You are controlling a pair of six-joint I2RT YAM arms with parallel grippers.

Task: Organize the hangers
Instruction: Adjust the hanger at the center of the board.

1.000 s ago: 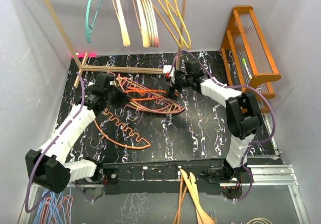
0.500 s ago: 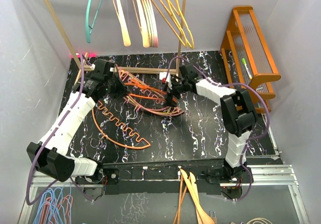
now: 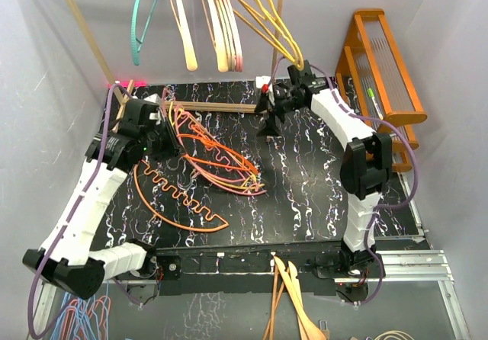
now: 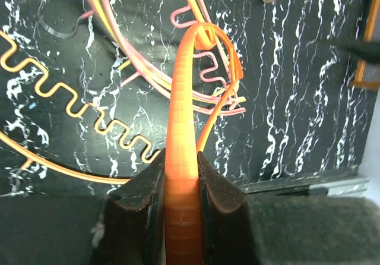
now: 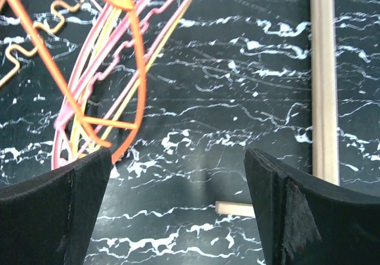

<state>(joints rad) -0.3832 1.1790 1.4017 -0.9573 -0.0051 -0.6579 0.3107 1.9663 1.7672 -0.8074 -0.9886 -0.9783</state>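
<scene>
My left gripper (image 4: pixel 181 158) is shut on the thick bar of an orange hanger (image 4: pixel 185 81), lifted off the table at the left (image 3: pixel 177 130). Under it lies a tangle of pink, yellow and orange hangers (image 3: pixel 225 165), with an orange wavy-barred hanger (image 3: pixel 179 201) nearer the front. My right gripper (image 3: pixel 268 120) hangs open above the table by the rack's post, nothing between its fingers (image 5: pixel 59 205), and the pile's edge (image 5: pixel 89 92) shows at its left. Teal (image 3: pixel 137 20), tan (image 3: pixel 184 27), pink (image 3: pixel 226 27) and yellow hangers (image 3: pixel 268 24) hang from the rail at the back.
The rack's wooden base bar (image 3: pixel 206 107) runs across the back of the marbled table (image 3: pixel 305 195). An orange wooden shelf (image 3: pixel 385 73) stands at the right. Light wooden hangers (image 3: pixel 291 298) and a bunch of blue and pink wire hangers (image 3: pixel 84 313) lie in front of the arm bases.
My left gripper has risen and moved left and slightly to the front, lifting the orange hanger off the pile. My right gripper has drawn away from the pile, up and back toward the rack post.
</scene>
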